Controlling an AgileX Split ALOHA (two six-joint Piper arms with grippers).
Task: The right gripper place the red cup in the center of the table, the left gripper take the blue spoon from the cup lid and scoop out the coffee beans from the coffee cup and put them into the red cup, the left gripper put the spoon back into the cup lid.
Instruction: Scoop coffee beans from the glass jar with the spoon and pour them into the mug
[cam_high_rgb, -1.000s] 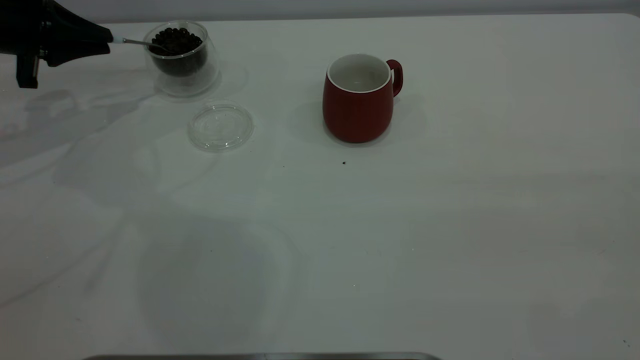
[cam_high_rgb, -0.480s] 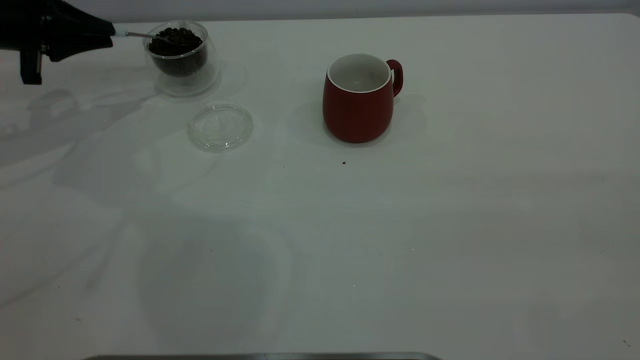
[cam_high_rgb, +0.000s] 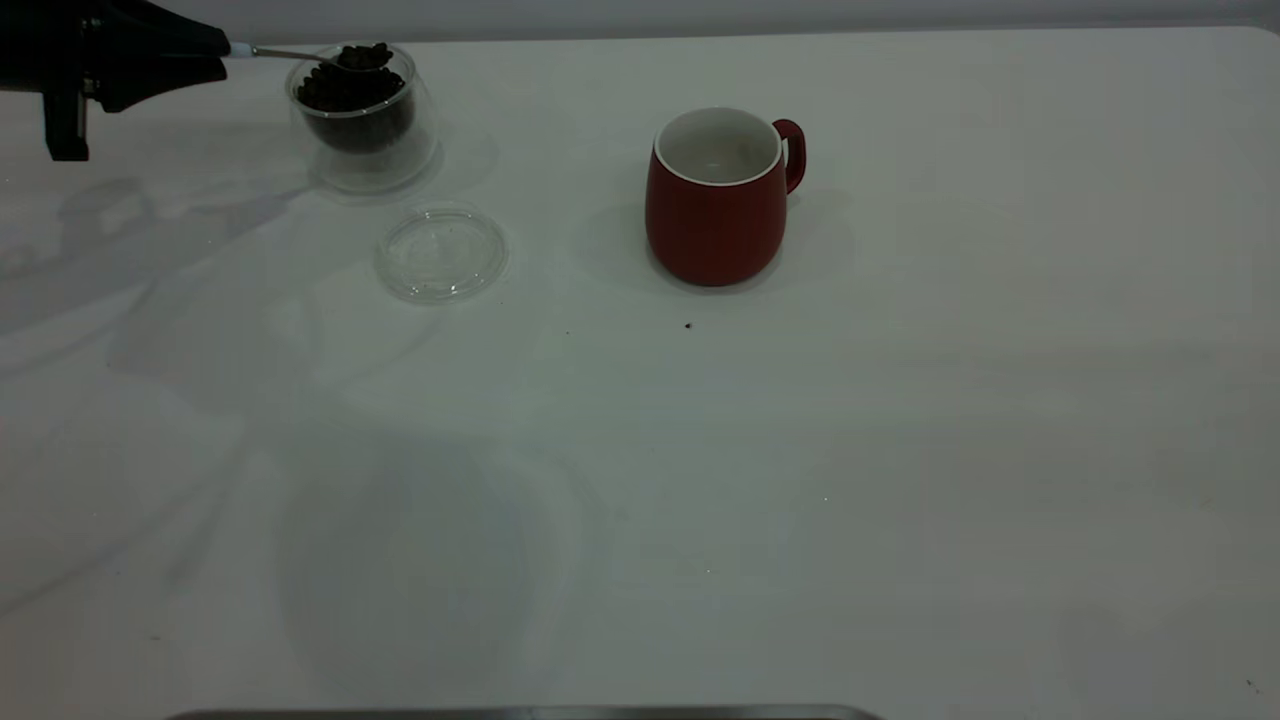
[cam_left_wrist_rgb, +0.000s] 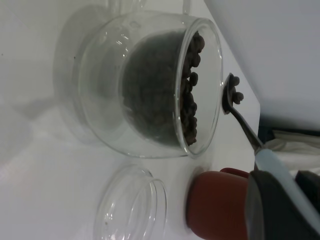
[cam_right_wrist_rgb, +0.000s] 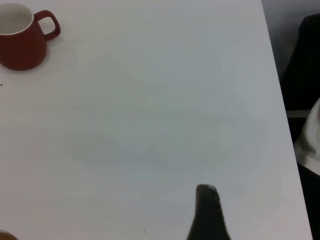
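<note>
A white table (cam_high_rgb: 900, 450) is seen from outside the rig. At its far left edge, the left gripper (cam_high_rgb: 215, 55) is clenched on the pale handle of the blue spoon (cam_high_rgb: 300, 55). The spoon reaches out level, and its metal bowl sits just above the rim of the coffee cup (cam_high_rgb: 362, 120), loaded with a few dark coffee beans (cam_high_rgb: 365, 55). More beans fill the glass cup below. The left wrist view shows the loaded spoon bowl clear of the glass rim.

The cup lid (cam_high_rgb: 441, 252) lies flat and bare just in front of the coffee cup. The red cup (cam_high_rgb: 718, 195) stands upright near the table's middle, well apart from the glass, its white inside holding no beans.

The right gripper (cam_right_wrist_rgb: 207, 212) is off to the side, well away from the red cup; only one dark finger shows, but it is open.

The step in hand appears to be scooping, with the load lifted. The next move likely calls for carrying the spoon level across to the red cup, then tipping it over the opening.
</note>
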